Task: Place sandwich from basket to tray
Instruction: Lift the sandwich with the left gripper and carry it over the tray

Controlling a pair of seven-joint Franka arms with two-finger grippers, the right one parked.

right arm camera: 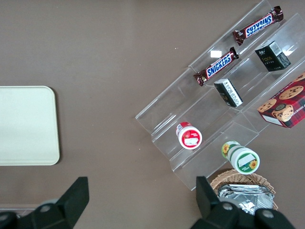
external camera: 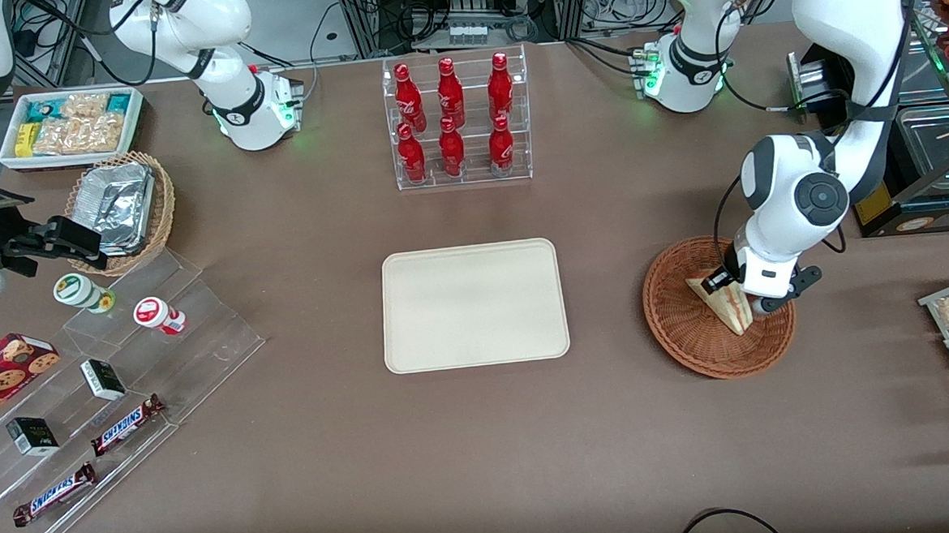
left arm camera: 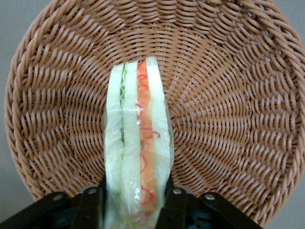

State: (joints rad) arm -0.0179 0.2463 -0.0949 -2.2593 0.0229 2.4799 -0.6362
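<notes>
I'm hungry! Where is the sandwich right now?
The sandwich is in the basket, toward the working arm's end of the table beside the tray. The gripper is down over it, fingers on both sides.

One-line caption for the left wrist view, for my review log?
Gripper shut on the sandwich, its filling edge facing the camera, over the basket.

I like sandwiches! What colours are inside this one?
Sandwich: red, green, white, clearest in left wrist view, between gripper fingers.

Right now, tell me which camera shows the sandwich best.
The left wrist view: the sandwich fills it, layers visible, the gripper closed on it over the basket. The front view shows a small wedge partly hidden by the arm; the right wrist view shows none.
</notes>
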